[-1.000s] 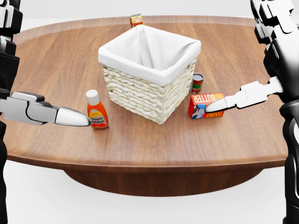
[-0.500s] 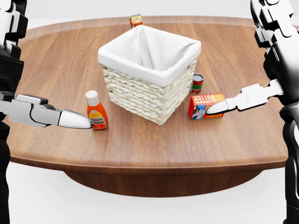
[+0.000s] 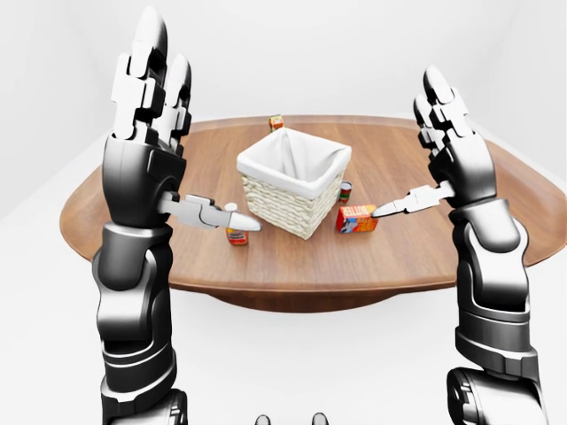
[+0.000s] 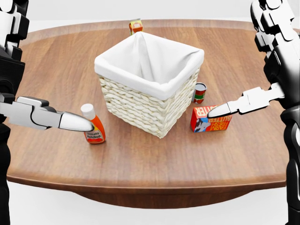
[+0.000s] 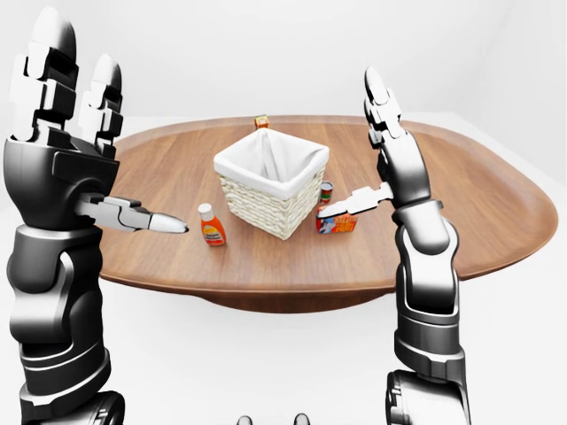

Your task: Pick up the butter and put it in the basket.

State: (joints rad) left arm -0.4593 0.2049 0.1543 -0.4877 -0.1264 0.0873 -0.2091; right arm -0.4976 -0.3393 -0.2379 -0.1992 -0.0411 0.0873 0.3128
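The butter [image 4: 211,119] sits on the table [image 4: 140,159], just right of the basket [image 4: 149,84] and near a small can [image 4: 200,93]. Nothing's picked up yet! The right hand [image 3: 447,146] is raised, fingers spread, empty; the left hand [image 3: 151,106] likewise. Grasp, lift and drop all remain.

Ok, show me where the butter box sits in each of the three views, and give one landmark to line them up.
Left-eye view: butter box right of centre, at the basket's lower right.
Head view: butter box right of centre, under the right hand's thumb tip.
Right-eye view: butter box just right of centre, partly behind the thumb.
Shared landmark: the white-lined wicker basket, with the small can between it and the butter.
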